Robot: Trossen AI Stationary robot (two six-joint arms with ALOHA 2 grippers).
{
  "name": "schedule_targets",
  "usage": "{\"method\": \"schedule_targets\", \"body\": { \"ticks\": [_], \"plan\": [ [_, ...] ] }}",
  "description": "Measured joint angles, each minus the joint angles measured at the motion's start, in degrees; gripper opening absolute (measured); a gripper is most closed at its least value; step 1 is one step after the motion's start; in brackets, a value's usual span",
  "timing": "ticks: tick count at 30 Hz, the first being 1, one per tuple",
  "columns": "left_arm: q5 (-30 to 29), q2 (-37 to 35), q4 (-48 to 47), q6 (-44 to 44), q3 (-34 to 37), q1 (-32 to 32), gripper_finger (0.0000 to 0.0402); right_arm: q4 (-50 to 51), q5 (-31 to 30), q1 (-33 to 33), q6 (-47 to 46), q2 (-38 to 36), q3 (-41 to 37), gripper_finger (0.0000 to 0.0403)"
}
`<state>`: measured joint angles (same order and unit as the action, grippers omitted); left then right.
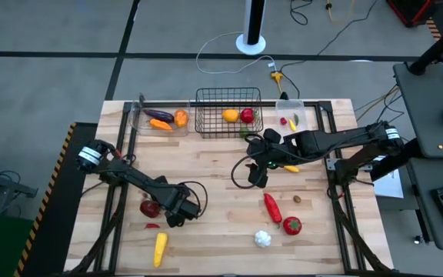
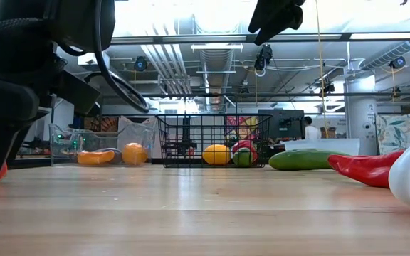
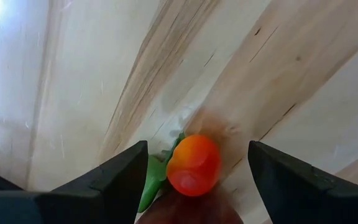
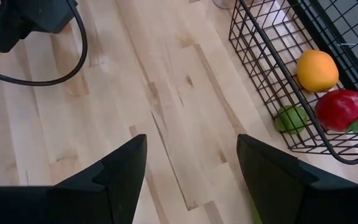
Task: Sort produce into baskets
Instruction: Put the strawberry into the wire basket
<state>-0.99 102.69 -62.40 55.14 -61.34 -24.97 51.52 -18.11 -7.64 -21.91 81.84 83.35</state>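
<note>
Jaws on my L gripper (image 3: 194, 180) are spread wide either side of a small red-orange pepper w/ green stem (image 3: 192, 164), not touching it; it lies on the wood table (image 1: 214, 177) near the front-left; R gripper (image 4: 191, 180) hangs open & empty over mid-table, just in front of the black wire basket (image 1: 228, 111), which holds an orange (image 4: 317, 70), a red fruit (image 4: 342, 109) & a green item; cucumber (image 2: 305, 159), long red pepper (image 1: 272, 207), garlic (image 1: 262, 238) & corn (image 1: 160, 248) lie loose on the boards.
</note>
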Motion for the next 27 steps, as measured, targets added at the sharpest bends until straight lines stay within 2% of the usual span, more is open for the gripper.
{"method": "schedule_targets", "body": {
  "ticks": [27],
  "plan": [
    [-0.5,0.0,-1.0,1.9,0.5,-0.1,0.0259,0.0,0.0,0.0,0.0,0.0,-0.1,0.0242]
  ]
}}
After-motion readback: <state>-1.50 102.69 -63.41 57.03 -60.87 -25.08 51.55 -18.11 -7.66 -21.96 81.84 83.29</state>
